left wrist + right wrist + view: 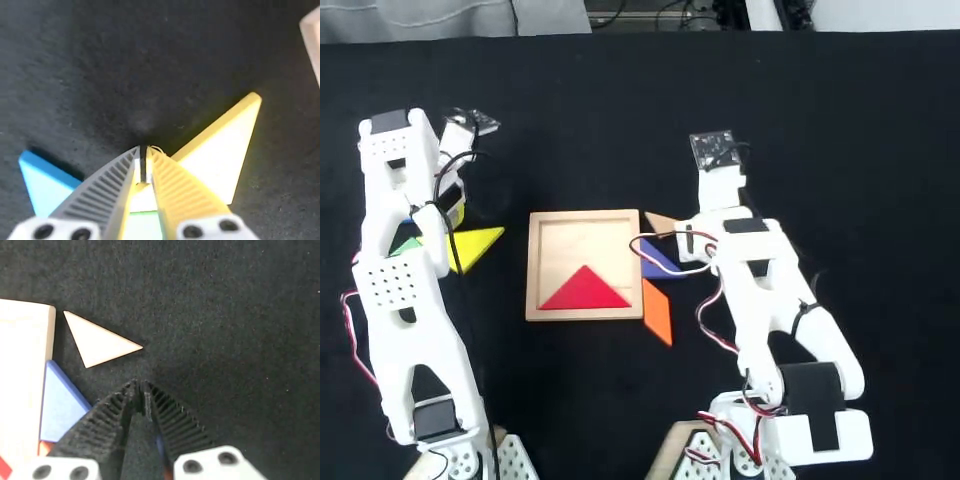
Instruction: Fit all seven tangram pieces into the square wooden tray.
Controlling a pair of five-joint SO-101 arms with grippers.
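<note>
Here, red triangle [584, 290] points toward far tray rim [584, 214].

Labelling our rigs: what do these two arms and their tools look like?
The left arm and right arm are white plastic with black motors and red, black, white cables. The left tool is pale and ridged, the right tool black and ridged.

The tray [584, 214] is smooth pale wood, the cloth [840, 120] matt and fuzzy, the left fingers [175, 185] ribbed plastic.
</note>
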